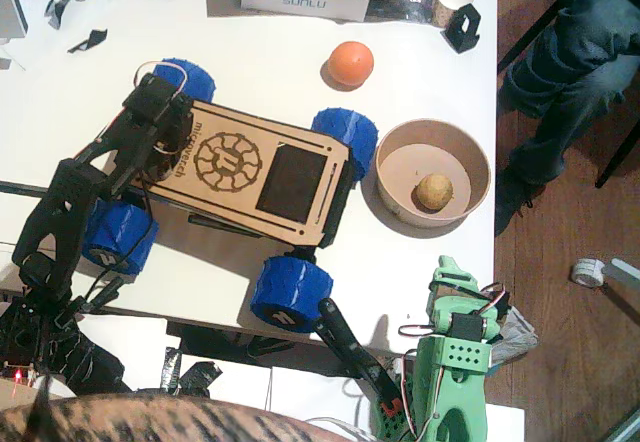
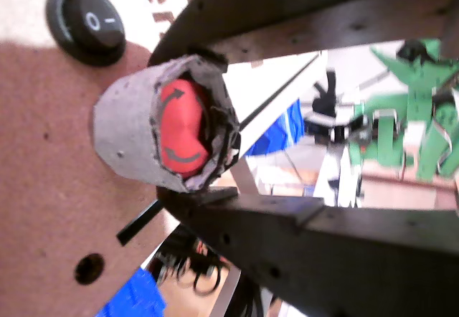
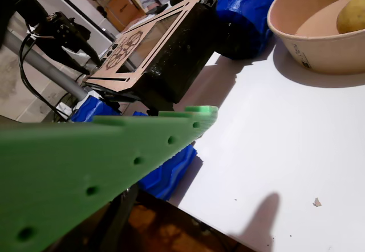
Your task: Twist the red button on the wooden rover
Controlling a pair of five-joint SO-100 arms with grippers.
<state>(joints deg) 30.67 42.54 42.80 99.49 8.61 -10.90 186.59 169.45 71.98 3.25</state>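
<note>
A: Where's the red button (image 2: pixel 181 135)?

B: Rear deck of the wooden rover (image 1: pixel 240 174), about nine o'clock from the round emblem (image 1: pixel 228 162). The left gripper (image 2: pixel 204 127) pinches it, grey padding around it.

A: Risk?

B: Padding may slip, so the wrist turns alone. The right gripper (image 3: pixel 197 118): it is empty.

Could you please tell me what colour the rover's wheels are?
The wheels of the wooden rover are bright blue, clearest in the fixed view.

white table (image 1: pixel 260 52), brown wooden floor (image 1: pixel 560 332)
</note>
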